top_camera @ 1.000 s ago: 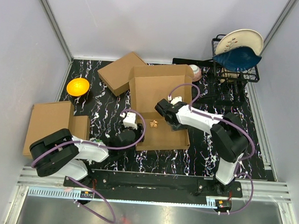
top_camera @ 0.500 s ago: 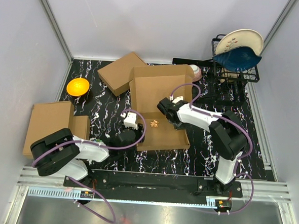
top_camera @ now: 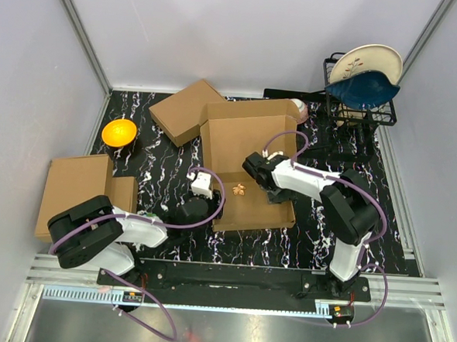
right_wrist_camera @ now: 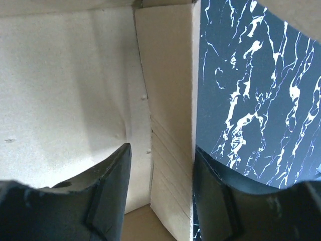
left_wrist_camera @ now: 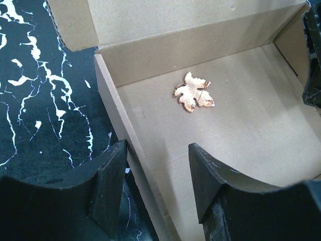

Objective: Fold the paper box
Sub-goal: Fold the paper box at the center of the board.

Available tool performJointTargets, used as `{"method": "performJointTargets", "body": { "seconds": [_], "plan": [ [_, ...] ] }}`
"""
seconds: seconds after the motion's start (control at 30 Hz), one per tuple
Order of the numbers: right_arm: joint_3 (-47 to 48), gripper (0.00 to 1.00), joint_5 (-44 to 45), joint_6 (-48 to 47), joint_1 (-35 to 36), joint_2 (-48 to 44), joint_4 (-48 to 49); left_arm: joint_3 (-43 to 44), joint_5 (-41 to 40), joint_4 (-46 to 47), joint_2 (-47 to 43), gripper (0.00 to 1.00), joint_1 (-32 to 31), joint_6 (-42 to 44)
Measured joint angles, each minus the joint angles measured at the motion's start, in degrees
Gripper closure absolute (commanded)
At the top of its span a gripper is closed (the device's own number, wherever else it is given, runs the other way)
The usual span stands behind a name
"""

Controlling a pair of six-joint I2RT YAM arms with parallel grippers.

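Note the paper box point(top_camera: 249, 211) slid slightly rightward and nearer the arm bases than a second ago, the right gripper point(right_wrist_camera: 160, 150) shifted with it. Lies flat-bottomed on the black marbled table point(left_wrist_camera: 30, 75), lid panel standing at the box's far side. At the box's left wall point(left_wrist_camera: 113, 100): left gripper point(left_wrist_camera: 155, 150), jaws spread and released, straddling the wall without pinching it. At the box's right side: right gripper likewise spread, a pale side flap point(right_wrist_camera: 170, 75) showing between the fingers, nothing visibly gripped. Judging the step as raising and tucking that flap: press inward along the crease, not the panel's middle; keep the left jaws astride the left wall to stop more sliding; avoid crushing the corrugation. Inside the box, near its left wall, a small gold leaf-shaped thing point(left_wrist_camera: 193, 93), best left untouched. Hard to make out: whether the right fingertips touch cardboard. Hidden under the arms from above: the box's tabs and slits. Cut off in the left wrist view: the box's near left corner.
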Motion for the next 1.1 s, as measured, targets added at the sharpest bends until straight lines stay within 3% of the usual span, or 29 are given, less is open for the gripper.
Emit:
{"method": "performJointTargets", "body": {
  "seconds": [0.2,0.6,0.83,0.9,0.97,1.1],
  "plan": [
    [0.0,0.45,-1.25,0.59,0.0,-1.6,-1.92,0.0,0.22,0.0,0.0,0.46,-0.11,-0.02],
    [-3.56,0.73,-3.06,1.38,0.0,-2.19,-4.59,0.11,0.37,-0.07,-0.07,0.46,-0.31,-0.02],
    [-6.05,0.76,-3.02,1.9,0.02,-4.26,-2.19,0.11,0.42,-0.04,-0.09,0.46,-0.59,-0.04],
    [-7.37,0.82,-2.91,2.36,0.0,-5.14,-0.98,0.11,0.44,-0.07,-0.09,0.46,-0.79,-0.09],
    [-7.58,1.0,-2.91,2.67,0.0,-5.27,-0.76,0.11,0.55,-0.07,-0.09,0.46,-0.94,-0.17],
    [-7.61,1.0,-2.93,2.82,0.0,-5.22,-0.72,0.24,0.98,-0.04,-0.07,0.46,-1.16,-0.52]
  ]
}}
